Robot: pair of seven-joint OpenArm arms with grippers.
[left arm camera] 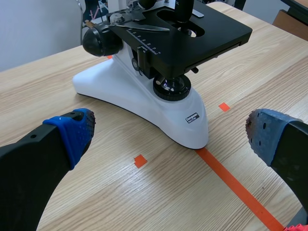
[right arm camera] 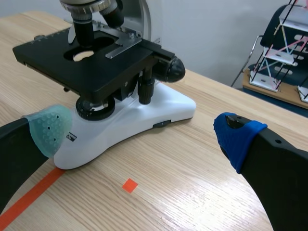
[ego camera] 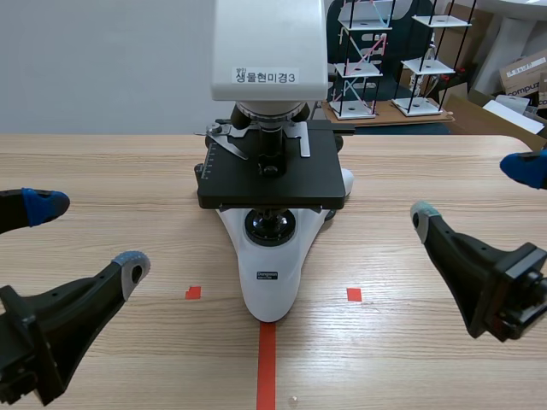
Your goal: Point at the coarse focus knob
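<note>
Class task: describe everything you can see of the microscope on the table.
The microscope stands upright on the wooden table, its glossy white base pointing toward the robot, its tip at a red tape line. A flat black stage carries a metal slide clip; objectives hang above it, and a round lamp lens sits below. Black focus knobs stick out at both sides. The white head bears a printed label. Only the table touches it.
</note>
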